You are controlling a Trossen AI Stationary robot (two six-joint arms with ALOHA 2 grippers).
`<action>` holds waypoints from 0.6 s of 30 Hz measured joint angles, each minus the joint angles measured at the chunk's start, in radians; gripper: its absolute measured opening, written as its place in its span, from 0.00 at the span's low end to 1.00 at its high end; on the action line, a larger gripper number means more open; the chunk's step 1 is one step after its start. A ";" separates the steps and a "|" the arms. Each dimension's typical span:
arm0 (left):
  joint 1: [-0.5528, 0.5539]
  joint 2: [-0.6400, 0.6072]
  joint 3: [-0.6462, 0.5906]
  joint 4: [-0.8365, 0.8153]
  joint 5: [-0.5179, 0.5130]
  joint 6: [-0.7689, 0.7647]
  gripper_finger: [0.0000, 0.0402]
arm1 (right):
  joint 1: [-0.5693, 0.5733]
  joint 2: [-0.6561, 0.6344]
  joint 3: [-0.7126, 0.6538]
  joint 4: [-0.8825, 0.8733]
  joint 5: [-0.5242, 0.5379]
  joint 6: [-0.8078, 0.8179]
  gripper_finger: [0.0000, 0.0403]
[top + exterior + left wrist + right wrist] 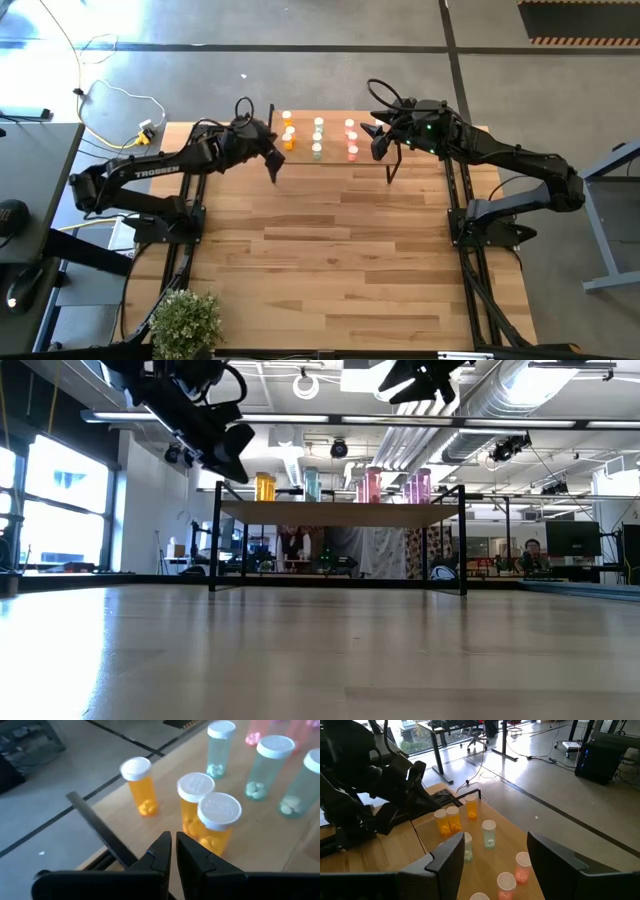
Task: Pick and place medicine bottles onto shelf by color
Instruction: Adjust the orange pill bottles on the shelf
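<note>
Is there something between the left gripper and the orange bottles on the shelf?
Nothing visible does. The left gripper, empty with its fingers shut, hangs just above and in front of the three orange bottles, which stand upright on the shelf. The gap between them shows only bare shelf board.

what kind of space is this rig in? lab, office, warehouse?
Looks like an open-plan lab or workshop office: exposed ceiling ducts, desks with office chairs, a concrete floor, and a person at a monitor in the background.

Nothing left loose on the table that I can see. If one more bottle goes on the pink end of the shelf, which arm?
Right. Its open right gripper hangs empty beside the shelf's pink end; the left gripper is shut by the orange bottles.
</note>
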 joint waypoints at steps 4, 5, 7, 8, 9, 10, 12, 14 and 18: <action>0.012 0.023 0.000 0.025 0.026 0.024 0.05 | 0.000 0.000 0.000 -0.002 0.000 0.000 0.51; 0.013 0.027 0.000 0.023 0.028 0.024 0.05 | 0.000 0.000 0.000 -0.002 0.000 0.000 0.51; 0.014 0.033 0.000 0.023 0.035 0.023 0.05 | 0.000 0.000 0.000 -0.003 0.000 0.000 0.51; 0.014 0.035 0.000 0.027 0.037 0.023 0.05 | 0.000 0.000 0.000 -0.003 0.000 0.000 0.51; 0.014 0.036 0.000 0.029 0.046 0.022 0.05 | 0.000 0.000 0.000 -0.003 0.000 0.000 0.51; 0.014 0.038 0.000 0.029 0.058 0.022 0.05 | 0.000 0.000 0.000 -0.003 0.000 0.000 0.51; 0.014 0.039 0.000 0.033 0.074 0.026 0.05 | 0.000 0.000 0.000 -0.004 0.000 0.000 0.51; 0.014 0.039 0.000 0.046 0.078 0.030 0.05 | 0.000 0.000 0.000 -0.004 0.000 0.000 0.51; 0.014 0.039 0.000 0.053 0.077 0.030 0.05 | 0.000 0.000 0.000 -0.005 0.000 0.000 0.51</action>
